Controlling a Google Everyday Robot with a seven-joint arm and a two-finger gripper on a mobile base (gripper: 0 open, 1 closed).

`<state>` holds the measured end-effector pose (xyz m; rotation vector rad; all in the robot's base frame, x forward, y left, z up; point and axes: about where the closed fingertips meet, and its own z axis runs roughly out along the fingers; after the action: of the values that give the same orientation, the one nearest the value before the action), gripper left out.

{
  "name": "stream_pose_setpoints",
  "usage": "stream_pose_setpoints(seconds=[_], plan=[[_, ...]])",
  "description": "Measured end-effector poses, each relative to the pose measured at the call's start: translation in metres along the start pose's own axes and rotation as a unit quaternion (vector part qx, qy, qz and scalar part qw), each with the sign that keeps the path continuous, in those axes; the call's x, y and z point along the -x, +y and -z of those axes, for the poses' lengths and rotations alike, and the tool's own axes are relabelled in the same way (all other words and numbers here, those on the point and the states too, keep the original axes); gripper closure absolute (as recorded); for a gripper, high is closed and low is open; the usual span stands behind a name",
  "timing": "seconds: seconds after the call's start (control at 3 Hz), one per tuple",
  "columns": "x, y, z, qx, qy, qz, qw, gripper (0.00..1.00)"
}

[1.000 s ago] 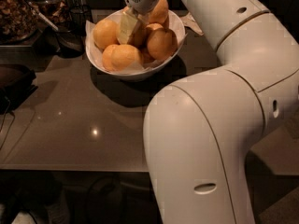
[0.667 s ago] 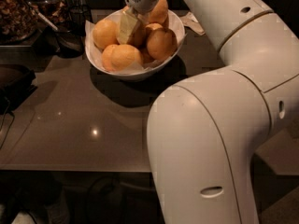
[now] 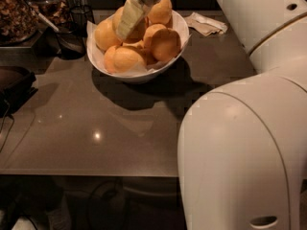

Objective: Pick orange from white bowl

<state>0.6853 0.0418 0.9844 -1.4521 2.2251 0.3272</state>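
A wide white bowl (image 3: 144,74) lined with white paper stands at the back of the grey counter (image 3: 96,128). It holds a pile of several oranges (image 3: 165,44). My gripper (image 3: 129,18) comes down from the top edge and is just above the top of the pile, over the oranges at the bowl's middle left. One orange (image 3: 106,34) lies left of it and another (image 3: 160,11) lies right of it. My large white arm (image 3: 240,152) fills the right side of the view.
A dark scoop (image 3: 69,42) and a dark wire-mesh cup (image 3: 82,14) stand left of the bowl. A container of brown bits (image 3: 17,13) is at the far left. A crumpled napkin (image 3: 206,24) lies right of the bowl. The counter's front edge (image 3: 86,174) runs below.
My gripper has risen a little over the pile of oranges. The big near link of my arm has shifted slightly to the right. The bowl has not moved.
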Motion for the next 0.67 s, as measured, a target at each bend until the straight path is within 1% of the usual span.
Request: stream_pose_setpoints(seconds=[0.33, 0.67], plan=[[0.001, 0.0, -0.002, 0.001, -0.001, 0.0, 1.0, 1.0], [0.018, 0.012, 0.008, 0.002, -0.023, 0.026, 0.9994, 1.0]])
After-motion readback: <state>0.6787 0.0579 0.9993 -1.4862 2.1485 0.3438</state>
